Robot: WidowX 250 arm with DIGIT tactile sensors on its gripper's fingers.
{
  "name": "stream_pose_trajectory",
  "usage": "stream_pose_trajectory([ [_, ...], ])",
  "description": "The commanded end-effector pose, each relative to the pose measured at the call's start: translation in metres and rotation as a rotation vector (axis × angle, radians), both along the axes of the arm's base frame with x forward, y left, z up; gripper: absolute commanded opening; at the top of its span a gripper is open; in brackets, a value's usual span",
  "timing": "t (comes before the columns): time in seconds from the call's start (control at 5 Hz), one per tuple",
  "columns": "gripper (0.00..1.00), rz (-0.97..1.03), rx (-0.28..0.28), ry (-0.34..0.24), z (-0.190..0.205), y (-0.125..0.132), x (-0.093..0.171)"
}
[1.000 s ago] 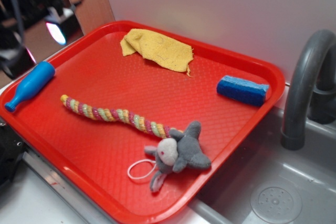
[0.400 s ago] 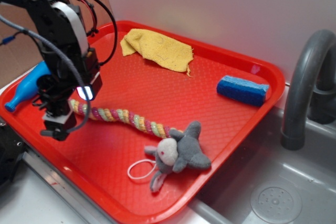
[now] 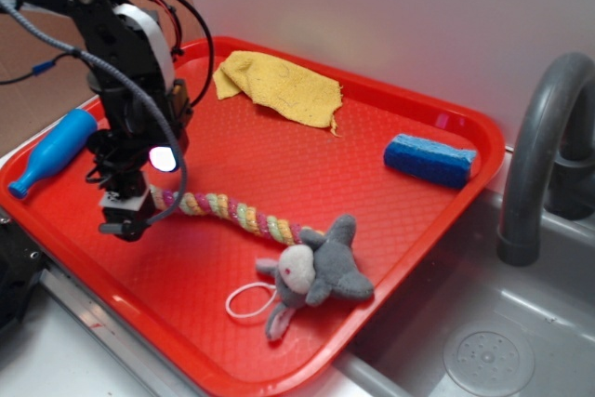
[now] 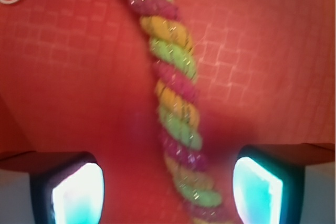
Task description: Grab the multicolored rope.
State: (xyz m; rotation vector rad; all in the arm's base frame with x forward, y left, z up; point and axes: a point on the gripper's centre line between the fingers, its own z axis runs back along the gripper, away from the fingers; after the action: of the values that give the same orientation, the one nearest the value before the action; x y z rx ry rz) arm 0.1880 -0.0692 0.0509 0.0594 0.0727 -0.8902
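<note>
Your gripper point(image 4: 168, 187) has its fingers point(image 4: 79, 192) spread astride the multicolored rope point(image 4: 176, 108); lower straight onto the red tray point(image 3: 390, 220), keep the rope centred, then pinch.

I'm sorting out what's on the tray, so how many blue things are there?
2. A blue bottle-shaped toy lies across the tray's left rim, beside the arm. A blue sponge sits near the right rim, by the faucet. The arm may hide something small behind it.

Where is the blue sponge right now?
In the exterior view, the blue sponge lies near the red tray's far right corner, right of the yellow cloth, beside the grey faucet.
</note>
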Motion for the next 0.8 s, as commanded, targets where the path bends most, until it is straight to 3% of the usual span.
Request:
stream_pose_trajectory([
  [0.0, 1.0, -0.051, 0.015, -0.036, -0.017, -0.009, 0.01],
  [0.4, 1.0, -0.039, 0.092, -0.004, -0.033, -0.01, 0.011],
  [0.6, 0.0, -0.034, 0.086, -0.017, -0.034, -0.01, 0.01],
])
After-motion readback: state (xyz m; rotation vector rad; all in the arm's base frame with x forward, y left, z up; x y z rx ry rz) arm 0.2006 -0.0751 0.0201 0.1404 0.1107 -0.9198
